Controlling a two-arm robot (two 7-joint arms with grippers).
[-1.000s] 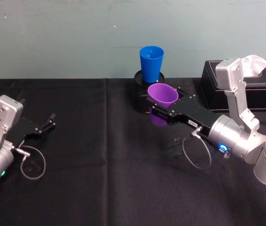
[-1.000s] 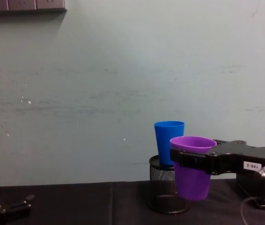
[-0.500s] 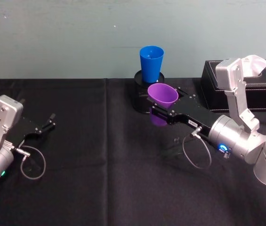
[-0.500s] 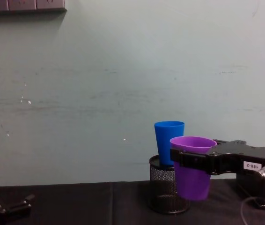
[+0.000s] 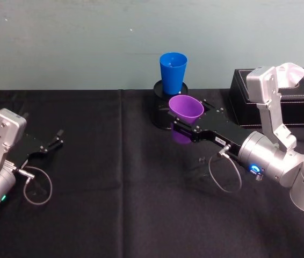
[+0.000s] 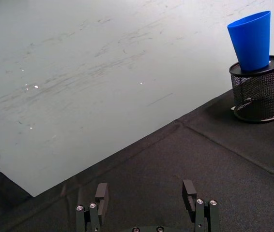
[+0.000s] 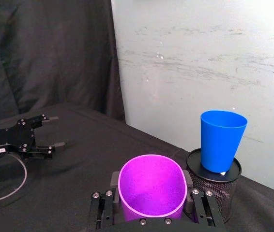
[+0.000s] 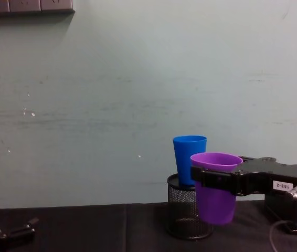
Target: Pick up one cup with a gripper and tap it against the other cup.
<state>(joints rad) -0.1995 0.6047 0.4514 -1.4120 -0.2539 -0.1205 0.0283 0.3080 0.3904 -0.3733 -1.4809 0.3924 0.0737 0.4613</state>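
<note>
My right gripper (image 5: 187,122) is shut on the purple cup (image 5: 185,109), holding it upright above the black cloth. The purple cup (image 8: 215,189) hangs just in front and to the right of the blue cup (image 8: 189,160); whether they touch I cannot tell. The blue cup (image 5: 172,72) stands upright on top of a black mesh holder (image 8: 186,212). In the right wrist view the purple cup (image 7: 151,186) sits between the jaws with the blue cup (image 7: 221,140) beyond it. My left gripper (image 5: 55,141) rests open at the far left of the table, and also shows as left gripper (image 6: 146,195).
A black box (image 5: 302,105) with a white tissue stands at the back right behind my right arm. A black cloth (image 5: 114,188) covers the table, and a pale green wall (image 8: 112,105) rises behind it.
</note>
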